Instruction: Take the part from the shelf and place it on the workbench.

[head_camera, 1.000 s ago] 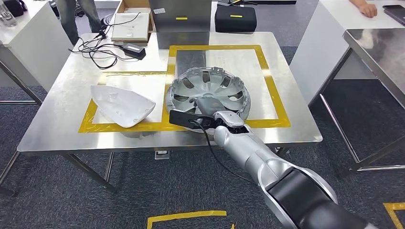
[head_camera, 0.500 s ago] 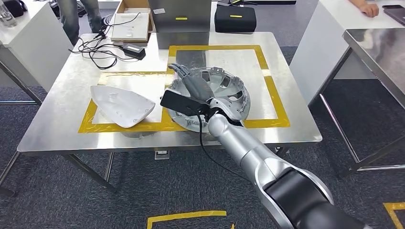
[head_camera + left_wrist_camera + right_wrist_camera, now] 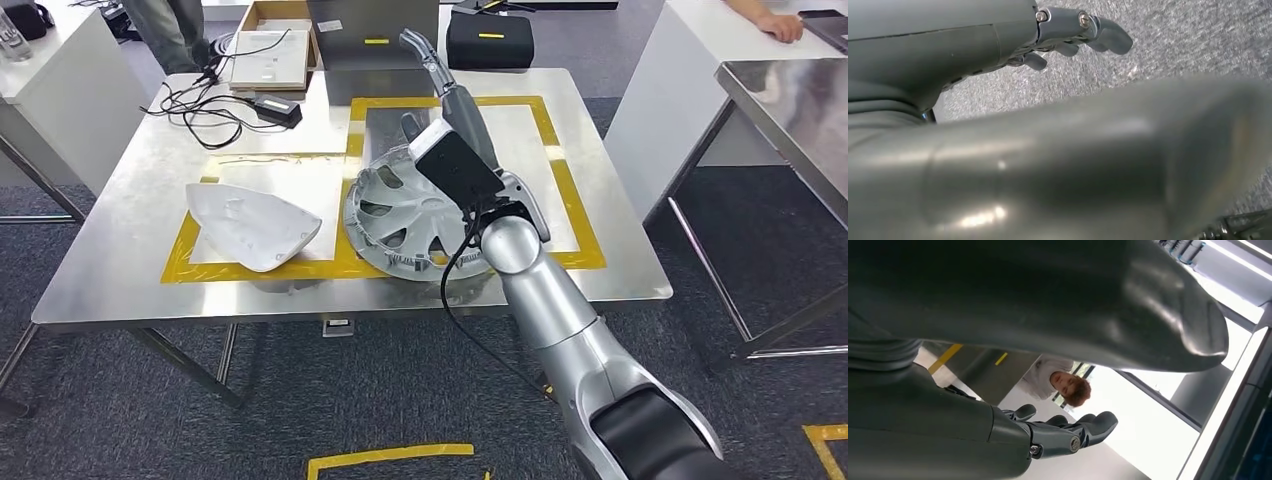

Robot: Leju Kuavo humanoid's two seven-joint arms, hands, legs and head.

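Note:
The silver wheel cover (image 3: 395, 215) lies on the steel workbench (image 3: 140, 230), straddling the yellow tape between the two marked squares. My right hand (image 3: 455, 110) is raised above its far side with fingers stretched out and nothing in them. In the right wrist view the right hand's fingers (image 3: 1068, 432) are spread in open air below its thick thumb (image 3: 1148, 315). In the left wrist view my left hand (image 3: 1068, 30) hangs over grey carpet, fingers loosely bent, holding nothing.
A white shell-shaped part (image 3: 250, 225) lies in the left taped square. Cables and a power adapter (image 3: 275, 105), a cardboard box (image 3: 275, 45) and a black case (image 3: 490, 40) sit at the far edge. Another steel table (image 3: 790, 100) stands to the right. People stand beyond.
My right hand has let go of the wheel cover's near rim and risen up and away from it. The cover still lies as before on the table.

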